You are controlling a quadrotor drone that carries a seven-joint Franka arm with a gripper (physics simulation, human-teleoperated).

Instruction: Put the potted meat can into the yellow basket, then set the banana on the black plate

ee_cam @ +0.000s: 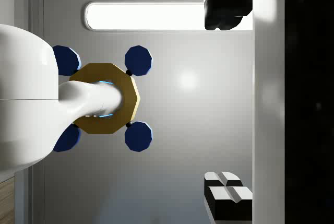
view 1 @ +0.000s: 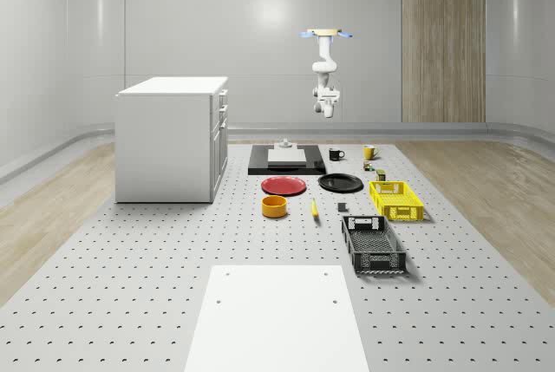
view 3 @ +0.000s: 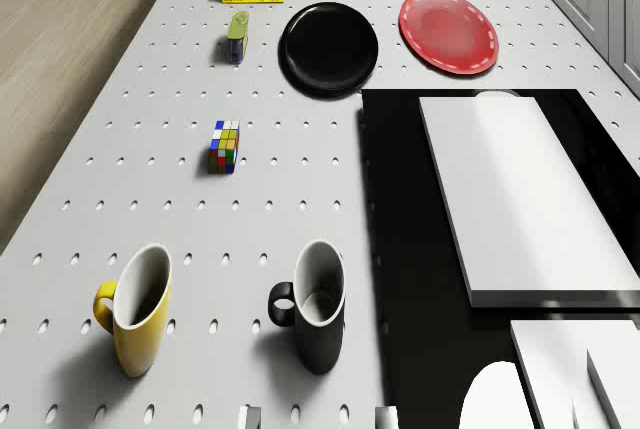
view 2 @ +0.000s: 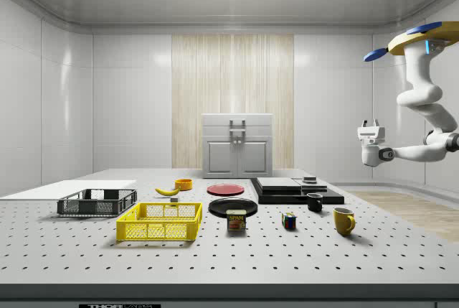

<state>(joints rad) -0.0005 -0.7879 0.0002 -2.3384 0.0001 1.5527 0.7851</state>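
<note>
The drone point(view 1: 326, 34) is seen hovering high in the upper middle of the whole-scene view, above the table's point(view 1: 173, 251) far end. The gripper point(ee_cam: 228, 104) is held released, its fingers point(ee_cam: 227, 15) well apart, in the air at the side view's right. The potted meat can point(view 2: 237, 220) is stood on the table just right of the yellow basket point(view 2: 159, 230), in front of the black plate point(view 2: 233, 207). The banana point(view 2: 168, 191) is laid further back, left of center.

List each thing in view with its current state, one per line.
Drone: hovering past the table's far end.
Gripper: in the air, holding nothing.
Potted meat can: upright on table, outside yellow basket.
Banana: on table, off black plate.
</note>
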